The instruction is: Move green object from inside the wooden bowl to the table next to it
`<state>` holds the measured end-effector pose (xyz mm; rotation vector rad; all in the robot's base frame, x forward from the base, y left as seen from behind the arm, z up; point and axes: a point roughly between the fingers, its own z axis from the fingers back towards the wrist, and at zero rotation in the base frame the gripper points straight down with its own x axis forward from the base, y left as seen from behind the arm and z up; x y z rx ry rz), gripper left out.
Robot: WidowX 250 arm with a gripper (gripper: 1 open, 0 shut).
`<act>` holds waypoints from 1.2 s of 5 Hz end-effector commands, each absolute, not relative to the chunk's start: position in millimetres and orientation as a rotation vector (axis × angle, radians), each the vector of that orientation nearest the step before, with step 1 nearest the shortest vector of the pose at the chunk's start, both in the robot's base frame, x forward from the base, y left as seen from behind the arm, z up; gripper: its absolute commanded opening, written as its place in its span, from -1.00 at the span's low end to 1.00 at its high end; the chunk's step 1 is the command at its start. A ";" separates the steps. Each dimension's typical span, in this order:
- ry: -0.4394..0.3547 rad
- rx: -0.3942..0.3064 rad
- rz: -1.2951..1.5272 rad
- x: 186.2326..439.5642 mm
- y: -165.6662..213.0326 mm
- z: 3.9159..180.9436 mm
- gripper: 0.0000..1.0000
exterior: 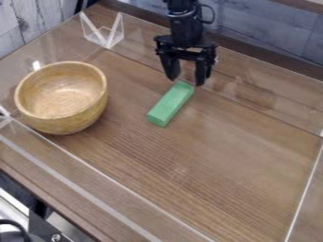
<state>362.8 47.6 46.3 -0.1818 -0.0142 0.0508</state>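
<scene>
Lying flat on the table, green object seemingly clear of spread, empty fingers.

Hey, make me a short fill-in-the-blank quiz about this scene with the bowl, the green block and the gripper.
1. The small flat bright green block lies on the dark brown wood-grain ____.
2. The round light tan wooden bowl has ____ inside it.
3. The black gripper above the block has its jaws ____.
4. In the picture, the bowl sits to the ____ of the block.

Missing words: table; nothing; open; left
</scene>
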 end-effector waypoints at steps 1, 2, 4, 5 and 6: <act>-0.092 -0.171 0.029 374.1 56.2 77.0 1.00; -0.085 -0.174 -0.047 364.8 51.1 76.5 1.00; -0.117 -0.178 -0.046 342.9 45.4 88.7 1.00; -0.156 -0.169 0.033 330.4 49.0 101.4 1.00; -0.182 -0.161 0.034 327.4 54.7 123.7 1.00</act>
